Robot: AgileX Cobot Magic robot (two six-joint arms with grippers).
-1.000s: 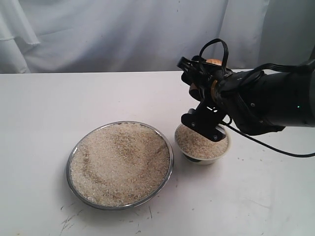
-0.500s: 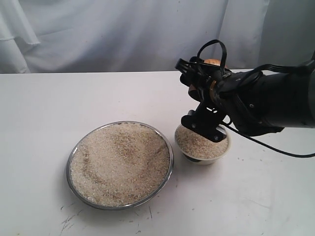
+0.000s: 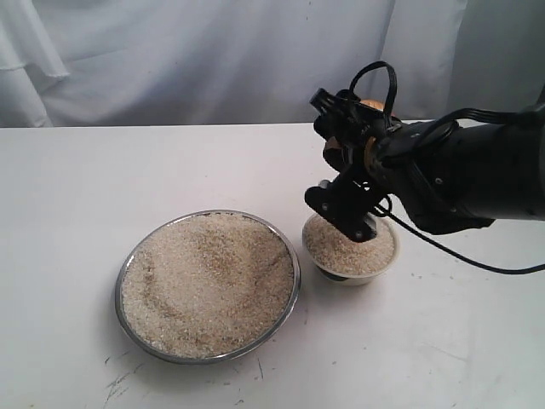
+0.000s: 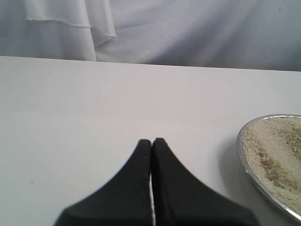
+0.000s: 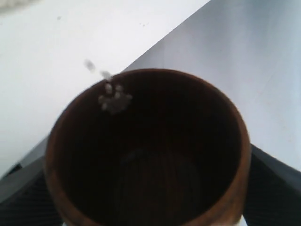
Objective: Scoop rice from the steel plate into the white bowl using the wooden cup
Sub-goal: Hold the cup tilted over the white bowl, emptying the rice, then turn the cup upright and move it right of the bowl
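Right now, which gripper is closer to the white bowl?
Right. The right gripper, holding the wooden cup, hangs just above the white bowl; the left gripper is in the air away to the left of the steel plate, farther off.

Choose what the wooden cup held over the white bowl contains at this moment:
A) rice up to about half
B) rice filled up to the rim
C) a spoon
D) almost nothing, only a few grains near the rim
D: in the right wrist view the wooden cup shows a dark, bare inside, with only a few grains of rice near its rim.
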